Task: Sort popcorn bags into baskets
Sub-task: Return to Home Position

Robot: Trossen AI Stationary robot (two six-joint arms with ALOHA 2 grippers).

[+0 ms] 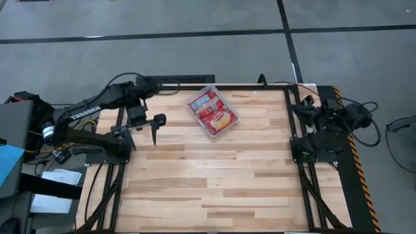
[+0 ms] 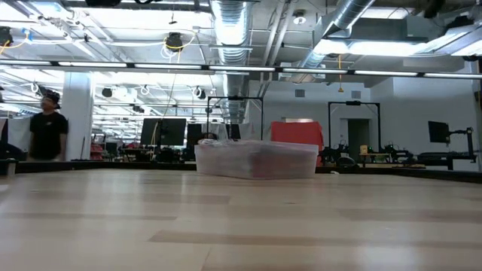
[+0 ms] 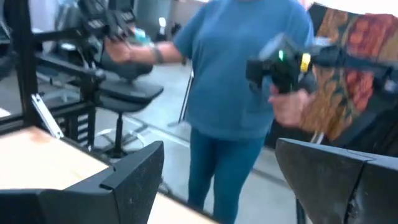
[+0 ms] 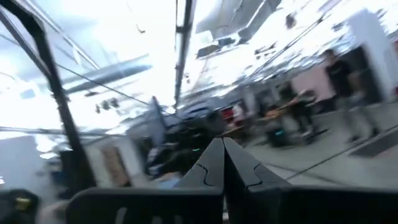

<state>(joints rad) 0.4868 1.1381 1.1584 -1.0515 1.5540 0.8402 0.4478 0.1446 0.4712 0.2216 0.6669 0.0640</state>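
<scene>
The clear basket sits on the far middle of the table, turned at an angle. Several red popcorn bags with white label panels lie flat inside it. In the low view the basket stands on its base with red showing through its wall. My left gripper is open above the table's left side, to the left of the basket and apart from it; in the left wrist view, the left gripper holds nothing. My right gripper is shut and empty, its arm folded at the right edge.
Bare wooden table top stretches across the near half. Black frame rails run along the left and right sides. A person in a blue shirt stands at the near side of the table holding a device. Another person stands far off in the room.
</scene>
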